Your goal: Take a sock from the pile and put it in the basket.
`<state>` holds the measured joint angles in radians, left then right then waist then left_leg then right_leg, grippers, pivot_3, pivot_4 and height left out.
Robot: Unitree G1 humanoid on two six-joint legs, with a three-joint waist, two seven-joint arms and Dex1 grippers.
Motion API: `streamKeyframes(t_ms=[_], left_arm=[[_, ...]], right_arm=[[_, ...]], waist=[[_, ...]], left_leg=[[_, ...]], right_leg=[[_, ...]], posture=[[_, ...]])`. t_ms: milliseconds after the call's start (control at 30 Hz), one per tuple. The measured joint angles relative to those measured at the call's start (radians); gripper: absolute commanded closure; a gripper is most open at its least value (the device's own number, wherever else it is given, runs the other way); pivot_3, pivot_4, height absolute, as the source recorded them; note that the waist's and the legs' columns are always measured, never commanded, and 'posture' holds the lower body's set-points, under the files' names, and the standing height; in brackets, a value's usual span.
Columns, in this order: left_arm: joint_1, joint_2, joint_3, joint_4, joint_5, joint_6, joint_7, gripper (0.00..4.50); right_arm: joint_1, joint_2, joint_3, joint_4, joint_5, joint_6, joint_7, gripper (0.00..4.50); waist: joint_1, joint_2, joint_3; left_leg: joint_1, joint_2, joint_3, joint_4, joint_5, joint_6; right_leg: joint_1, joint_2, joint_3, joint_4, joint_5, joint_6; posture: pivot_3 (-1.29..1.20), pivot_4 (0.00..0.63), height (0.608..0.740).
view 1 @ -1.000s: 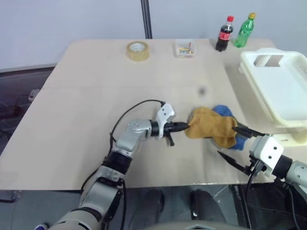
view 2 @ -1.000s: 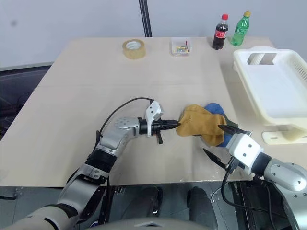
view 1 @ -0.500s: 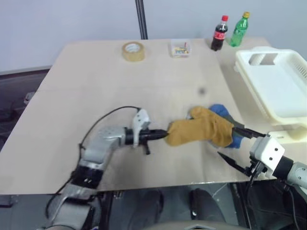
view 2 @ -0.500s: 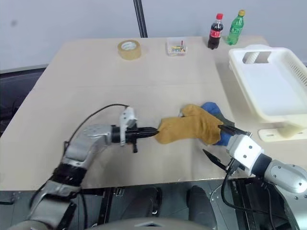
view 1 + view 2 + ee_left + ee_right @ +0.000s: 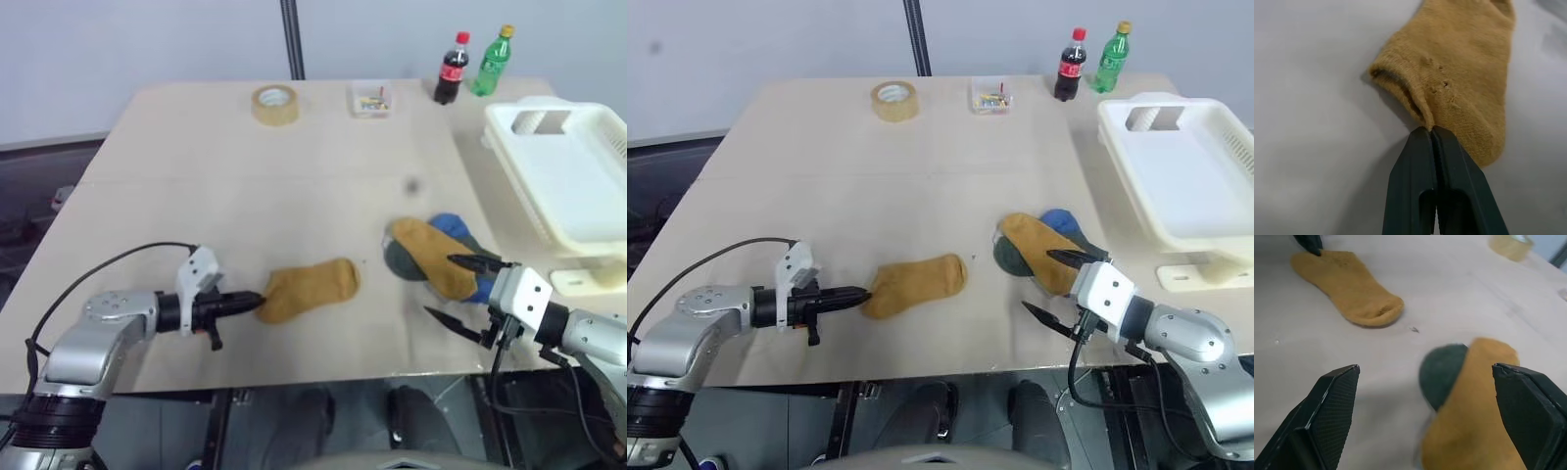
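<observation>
Your left gripper (image 5: 257,303) has dragged a mustard sock (image 5: 309,288) clear of the pile (image 5: 438,257), leftward across the desk (image 5: 245,186), and its fingers are pressed together on the sock's cuff edge. The sock lies flat, right at the gripper's tips, well apart from the pile, long axis running left-right, toe toward the pile. Your right gripper (image 5: 457,289) hangs spread wide by the pile; the basket (image 5: 568,176) sits far right.

Lone sock (image 5: 307,289) on table (image 5: 216,196), left of pile (image 5: 436,255); basket (image 5: 573,181) far right; tape roll (image 5: 275,104) behind.
</observation>
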<state>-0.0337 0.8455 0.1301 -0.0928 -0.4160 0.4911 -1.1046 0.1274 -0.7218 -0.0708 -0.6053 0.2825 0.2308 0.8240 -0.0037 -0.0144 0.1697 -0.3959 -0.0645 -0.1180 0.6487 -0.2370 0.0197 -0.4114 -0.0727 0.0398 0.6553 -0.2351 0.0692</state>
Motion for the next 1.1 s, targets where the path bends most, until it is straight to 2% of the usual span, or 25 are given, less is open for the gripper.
streamKeyframes(t_ms=[300, 500, 733, 900, 1033, 1100], left_arm=[[-0.026, -0.097, 0.074, 0.030, 0.022, -0.213, 0.094, 4.46], [-0.018, -0.112, 0.110, 0.029, 0.014, -0.231, 0.130, 4.46], [0.025, -0.105, 0.140, 0.023, -0.021, -0.226, 0.115, 4.46], [0.126, -0.052, 0.155, 0.013, -0.091, -0.164, 0.021, 4.46], [0.149, -0.034, 0.161, 0.015, -0.099, -0.149, -0.012, 4.46], [0.130, -0.032, 0.171, 0.029, -0.100, -0.137, -0.009, 3.75]], right_arm=[[-0.087, 0.002, 0.057, 0.044, 0.006, -0.003, 0.024, 0.00], [-0.112, 0.002, 0.063, 0.062, 0.007, -0.005, 0.035, 0.00], [-0.129, 0.002, 0.066, 0.071, 0.010, -0.005, 0.044, 0.00], [-0.146, 0.002, 0.078, 0.074, 0.013, -0.004, 0.046, 0.00], [-0.151, 0.002, 0.084, 0.074, 0.014, -0.003, 0.048, 0.00], [-0.156, 0.003, 0.087, 0.075, 0.015, -0.003, 0.051, 0.00]], waist=[[0.000, 0.000, 0.000], [-0.004, 0.000, 0.000], [-0.007, 0.000, 0.000], [-0.011, 0.000, 0.000], [-0.003, 0.000, 0.000], [-0.001, 0.000, 0.000]], left_leg=[[-0.001, 0.000, 0.000, 0.000, 0.000, 0.000], [-0.001, 0.000, 0.000, 0.000, 0.000, 0.000], [0.000, 0.000, 0.000, 0.000, 0.000, 0.000], [0.000, 0.000, 0.000, -0.001, 0.000, 0.000], [0.000, 0.000, -0.001, 0.000, 0.000, 0.000], [0.000, 0.000, -0.001, 0.000, 0.000, 0.000]], right_leg=[[0.000, -0.002, 0.000, -0.001, 0.000, 0.000], [0.000, -0.001, 0.000, -0.001, 0.000, 0.000], [0.000, 0.000, 0.000, -0.001, 0.000, 0.000], [-0.001, -0.001, 0.001, -0.001, 0.000, 0.000], [0.000, -0.001, -0.001, -0.001, 0.000, 0.000], [0.000, -0.001, -0.001, -0.001, 0.000, 0.000]], posture=[[0.00, 0.150, 0.740], [0.00, 0.150, 0.740], [0.00, 0.150, 0.740], [0.00, 0.150, 0.740], [0.00, 0.150, 0.740], [0.00, 0.150, 0.740]])
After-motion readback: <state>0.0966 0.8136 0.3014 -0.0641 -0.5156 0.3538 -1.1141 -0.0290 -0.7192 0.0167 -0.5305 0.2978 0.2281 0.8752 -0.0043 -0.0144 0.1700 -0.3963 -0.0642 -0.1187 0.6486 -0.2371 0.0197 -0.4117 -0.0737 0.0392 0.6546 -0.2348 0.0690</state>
